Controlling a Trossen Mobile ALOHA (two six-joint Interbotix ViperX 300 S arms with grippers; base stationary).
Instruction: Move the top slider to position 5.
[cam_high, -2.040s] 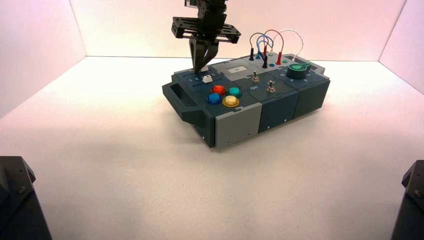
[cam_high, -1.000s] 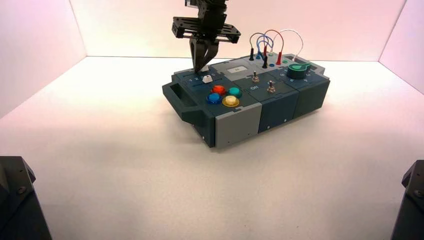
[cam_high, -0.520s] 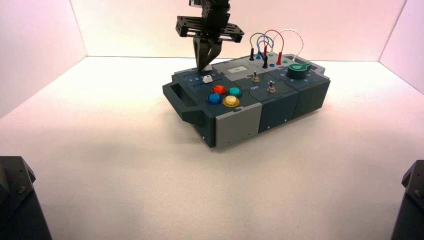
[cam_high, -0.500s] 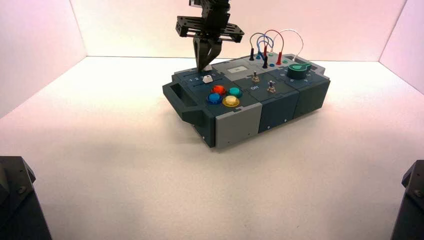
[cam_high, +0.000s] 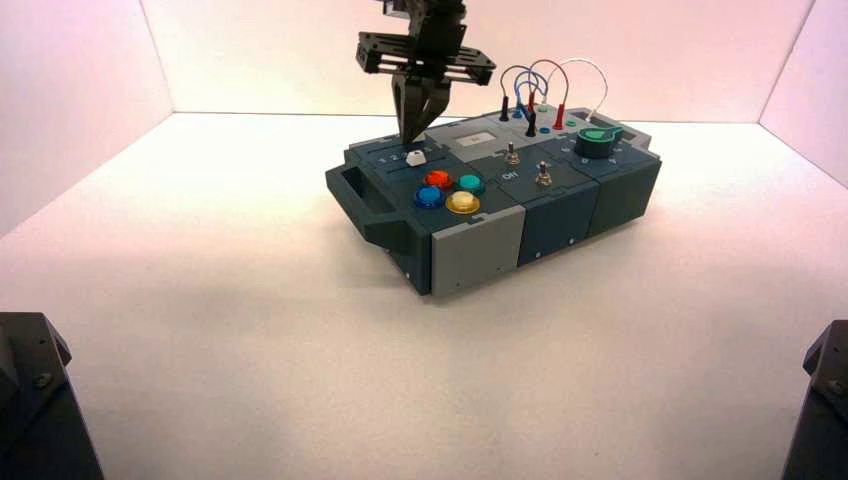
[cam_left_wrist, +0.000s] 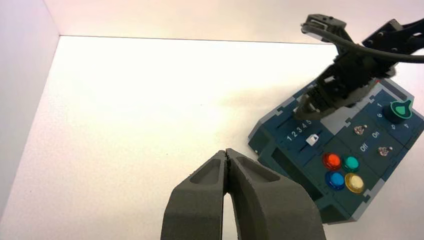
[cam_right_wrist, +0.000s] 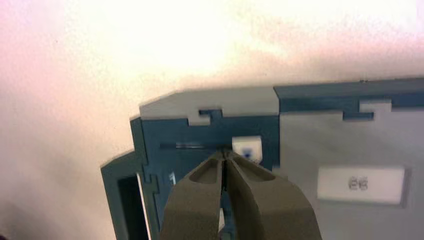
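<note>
White tabletop; right claw (cam_high: 416, 137) shifted rightward, pushing top slider (cam_right_wrist: 247, 148) along.

Box (cam_high: 560, 215): dark teal body, with light grey panels at the front corner (cam_high: 477, 250) and on the top (cam_high: 478, 138). Buttons: one red (cam_high: 437, 179), one teal-green (cam_high: 470, 183), one blue (cam_high: 428, 196), one yellow (cam_high: 461, 202). Knob (cam_high: 597, 141): green. Wires: red (cam_high: 547, 85), blue (cam_high: 518, 85), white and black, with black and red plugs. Both slider knobs are white: the top slider (cam_right_wrist: 247, 148) and the lower one (cam_high: 415, 157). Printed digits 1 to 5 (cam_left_wrist: 299, 129): white on teal. Right gripper (cam_high: 415, 136): black frame, dark grey fingers. Left gripper (cam_left_wrist: 227, 156): dark grey. Table surface (cam_high: 250, 330): plain white.
</note>
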